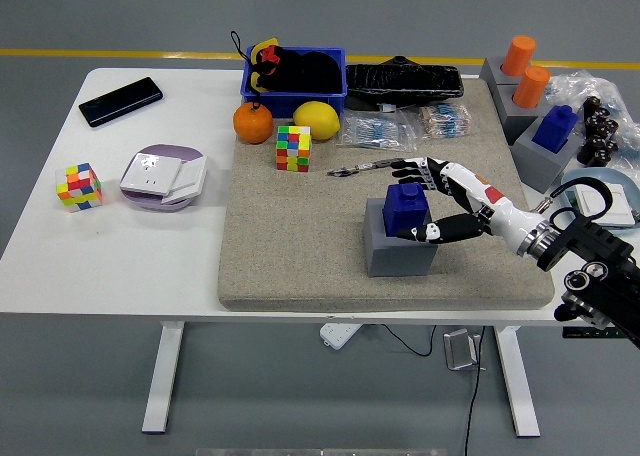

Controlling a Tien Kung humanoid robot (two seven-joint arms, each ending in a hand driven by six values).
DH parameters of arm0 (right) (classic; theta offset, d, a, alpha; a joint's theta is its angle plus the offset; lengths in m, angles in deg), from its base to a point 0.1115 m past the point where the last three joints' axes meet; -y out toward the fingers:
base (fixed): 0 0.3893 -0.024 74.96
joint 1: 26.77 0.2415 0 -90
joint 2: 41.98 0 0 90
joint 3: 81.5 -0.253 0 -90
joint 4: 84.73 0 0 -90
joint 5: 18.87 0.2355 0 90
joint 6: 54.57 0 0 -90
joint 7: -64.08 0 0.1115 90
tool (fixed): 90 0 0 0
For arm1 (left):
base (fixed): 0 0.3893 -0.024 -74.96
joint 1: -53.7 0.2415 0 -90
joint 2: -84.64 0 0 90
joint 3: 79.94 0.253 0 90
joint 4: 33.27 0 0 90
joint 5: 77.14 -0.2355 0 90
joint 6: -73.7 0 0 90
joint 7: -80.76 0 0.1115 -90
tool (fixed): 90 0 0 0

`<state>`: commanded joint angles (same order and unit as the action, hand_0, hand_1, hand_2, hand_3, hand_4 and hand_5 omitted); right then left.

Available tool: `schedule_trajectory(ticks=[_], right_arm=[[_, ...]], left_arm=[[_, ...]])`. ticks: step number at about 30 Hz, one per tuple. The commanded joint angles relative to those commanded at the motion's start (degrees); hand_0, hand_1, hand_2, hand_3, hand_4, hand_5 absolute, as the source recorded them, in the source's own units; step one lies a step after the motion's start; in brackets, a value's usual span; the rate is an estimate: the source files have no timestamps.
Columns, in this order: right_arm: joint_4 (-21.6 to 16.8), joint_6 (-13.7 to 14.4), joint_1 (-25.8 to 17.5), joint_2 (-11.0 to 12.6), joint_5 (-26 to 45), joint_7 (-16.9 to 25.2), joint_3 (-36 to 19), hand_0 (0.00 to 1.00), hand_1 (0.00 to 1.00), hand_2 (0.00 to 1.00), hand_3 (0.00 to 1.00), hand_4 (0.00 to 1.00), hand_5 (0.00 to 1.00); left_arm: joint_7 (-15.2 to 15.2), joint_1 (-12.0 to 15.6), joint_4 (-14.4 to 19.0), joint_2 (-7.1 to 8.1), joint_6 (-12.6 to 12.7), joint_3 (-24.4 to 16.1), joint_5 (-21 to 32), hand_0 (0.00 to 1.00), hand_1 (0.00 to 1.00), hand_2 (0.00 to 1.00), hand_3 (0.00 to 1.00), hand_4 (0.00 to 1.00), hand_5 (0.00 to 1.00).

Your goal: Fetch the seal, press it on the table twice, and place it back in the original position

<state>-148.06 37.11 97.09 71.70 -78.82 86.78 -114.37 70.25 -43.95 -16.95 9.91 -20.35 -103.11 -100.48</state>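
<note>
The blue seal (407, 208) stands upright on its grey block (399, 248) near the middle right of the grey felt mat (290, 246). My right hand (430, 198) comes in from the right and hovers around the seal with its fingers (408, 167) spread behind it and the thumb (420, 234) in front. The hand is open and no finger visibly grips the seal. My left arm is out of sight.
A pen (366, 166) lies just behind the hand. A colour cube (293, 148), an orange (253, 123), a lemon (316, 120) and a blue bin (294, 79) sit at the mat's back. Grey blocks with orange cylinders (524, 71) and another blue seal (555, 129) stand right.
</note>
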Motion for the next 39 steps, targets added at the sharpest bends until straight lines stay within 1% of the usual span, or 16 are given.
schedule_trajectory(ticks=[3, 4, 9, 10, 12, 14, 15, 16, 21, 22, 28, 29, 30, 34, 35, 39], right_arm=[[-0.1, 0.1, -0.1, 0.0, -0.1, -0.1, 0.0, 0.829, 0.84, 0.864, 0.858, 0.998, 0.171], [-0.1, 0.1, -0.1, 0.0, -0.1, -0.1, 0.0, 0.871, 0.89, 0.905, 0.908, 0.998, 0.221], [0.0, 0.0, -0.2, 0.0, -0.7, -0.2, -0.5, 0.871, 0.89, 0.905, 0.908, 0.998, 0.221], [0.0, -0.1, -0.2, 0.0, -0.9, -0.3, -0.8, 0.914, 0.927, 0.938, 0.938, 0.998, 0.329], [0.2, -0.8, -0.4, 0.0, -1.1, -0.8, -2.0, 0.914, 0.927, 0.938, 0.938, 0.998, 0.329], [0.4, -2.2, -0.8, 0.1, -1.2, -1.7, -3.4, 0.914, 0.927, 0.938, 0.938, 0.998, 0.329], [0.4, -3.5, -1.1, 0.4, -1.4, -2.4, -4.8, 0.914, 0.927, 0.938, 0.938, 0.998, 0.329], [0.4, -4.4, -1.2, 0.5, -1.5, -2.9, -6.0, 0.964, 0.967, 0.98, 0.998, 0.998, 0.466], [-1.0, -7.0, -2.8, 2.2, -3.7, -5.8, -12.1, 0.964, 0.967, 0.98, 0.998, 0.998, 0.466], [-1.3, -7.3, -3.3, 2.6, -4.2, -6.1, -13.9, 0.989, 0.99, 0.998, 0.998, 0.998, 0.518], [-2.2, -8.9, -6.9, 4.5, -6.5, -7.1, -23.1, 0.989, 0.99, 0.998, 0.998, 0.998, 0.518], [-2.1, -9.1, -7.7, 4.8, -6.9, -7.2, -24.8, 0.991, 0.991, 0.998, 0.998, 0.998, 0.546], [-2.0, -9.2, -8.3, 5.0, -7.1, -7.4, -26.4, 0.991, 0.991, 0.998, 0.998, 0.998, 0.546], [-1.0, -9.0, -10.8, 5.4, -8.4, -7.8, -31.9, 0.991, 0.991, 0.998, 0.998, 0.998, 0.546], [-0.7, -9.2, -11.3, 5.4, -8.7, -8.1, -33.3, 0.98, 0.964, 0.968, 0.986, 0.998, 0.552], [0.1, -11.5, -14.0, 4.1, -10.2, -11.0, -39.9, 0.98, 0.964, 0.968, 0.986, 0.998, 0.552]], left_arm=[[0.0, 0.1, 0.0, -0.02, 0.0, 0.1, 0.1, 0.74, 0.696, 0.687, 0.748, 0.681, 0.305], [0.0, 0.1, 0.0, -0.02, 0.0, 0.1, 0.1, 0.74, 0.698, 0.687, 0.748, 0.681, 0.305], [0.0, 0.0, 0.0, 0.03, 0.0, 0.1, 0.1, 0.74, 0.698, 0.687, 0.748, 0.681, 0.305], [0.0, 0.0, 0.0, 0.04, 0.0, 0.1, 0.1, 0.74, 0.698, 0.687, 0.748, 0.681, 0.304], [0.0, 0.0, 0.0, 0.07, 0.0, 0.0, 0.1, 0.74, 0.698, 0.687, 0.748, 0.681, 0.304], [0.0, 0.0, 0.0, 0.1, 0.0, 0.0, 0.1, 0.74, 0.698, 0.687, 0.748, 0.681, 0.304], [0.0, 0.0, 0.0, 0.15, 0.0, 0.0, 0.1, 0.74, 0.698, 0.687, 0.748, 0.681, 0.304], [0.0, 0.0, 0.0, 0.17, 0.0, 0.0, 0.1, 0.74, 0.697, 0.688, 0.748, 0.682, 0.304], [0.0, -0.1, 0.0, 0.39, 0.0, 0.2, 0.2, 0.74, 0.697, 0.688, 0.748, 0.682, 0.304], [0.0, -0.2, 0.0, 0.44, 0.0, 0.2, 0.2, 0.74, 0.697, 0.687, 0.748, 0.682, 0.303], [0.0, -0.2, 0.0, 0.53, 0.0, 0.3, 0.2, 0.74, 0.697, 0.687, 0.748, 0.682, 0.303], [0.0, -0.2, 0.0, 0.53, 0.0, 0.3, 0.2, 0.74, 0.696, 0.687, 0.748, 0.681, 0.302], [0.0, -0.2, 0.0, 0.52, 0.0, 0.3, 0.2, 0.74, 0.696, 0.687, 0.748, 0.681, 0.302], [0.0, 0.0, -0.1, 0.47, 0.0, 0.4, 0.2, 0.74, 0.696, 0.687, 0.748, 0.681, 0.302], [0.0, 0.0, -0.1, 0.45, 0.0, 0.4, 0.2, 0.74, 0.697, 0.687, 0.749, 0.681, 0.302], [0.0, 0.2, -0.1, 0.33, 0.1, 0.0, 0.0, 0.74, 0.697, 0.687, 0.749, 0.681, 0.302]])
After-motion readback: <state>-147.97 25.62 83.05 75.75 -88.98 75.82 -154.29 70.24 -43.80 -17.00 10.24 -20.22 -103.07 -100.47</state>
